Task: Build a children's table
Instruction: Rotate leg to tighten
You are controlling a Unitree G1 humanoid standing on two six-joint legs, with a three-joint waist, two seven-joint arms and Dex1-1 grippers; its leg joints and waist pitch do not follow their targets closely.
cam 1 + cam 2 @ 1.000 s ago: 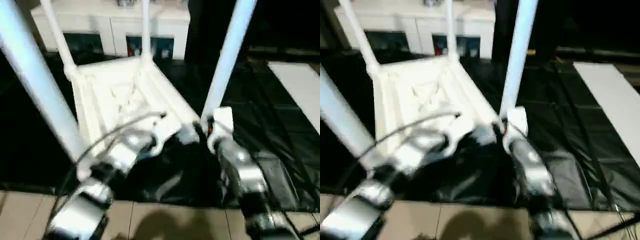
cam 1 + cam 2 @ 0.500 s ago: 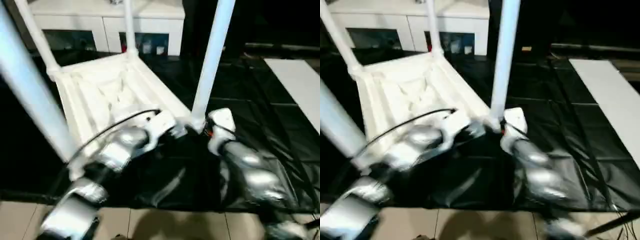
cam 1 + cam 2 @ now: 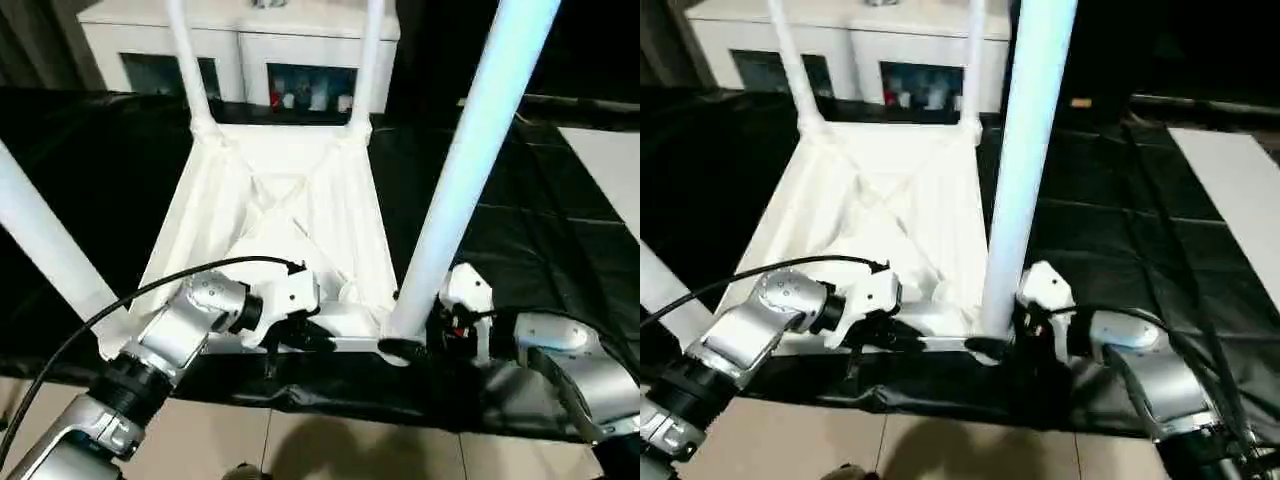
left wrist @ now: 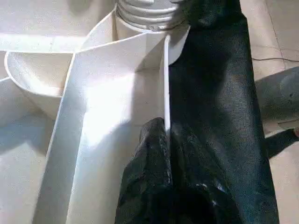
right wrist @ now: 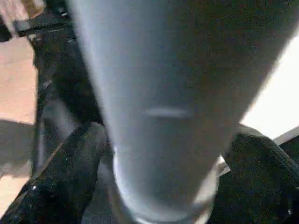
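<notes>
**Upturned table on the black cloth, both grippers at its near edge**

A large work table draped in black cloth (image 3: 520, 230) fills most of the head view, with pale floor tiles (image 3: 330, 445) along the bottom edge. At the top of the frame stands a white cabinet (image 3: 240, 55) with glass doors, and a white panel (image 3: 610, 165) lies at the right edge.

The children's table sits upside down in the middle of the frame. Its white tabletop (image 3: 285, 215) shows its ribbed underside, and four white legs rise from the corner sockets: two thin-looking ones at the far corners (image 3: 188, 65) (image 3: 366, 65), one thick at the left edge (image 3: 45, 245), and one running up right of centre (image 3: 465, 170).

The left gripper (image 3: 305, 338) sits at the tabletop's near rim; in the left wrist view its black fingers (image 4: 154, 172) are pressed together over the thin white rim. The right gripper (image 3: 415, 335) is at the base of the near right leg; in the right wrist view its fingers (image 5: 70, 172) stand wide apart on either side of the leg (image 5: 173, 93).
</notes>
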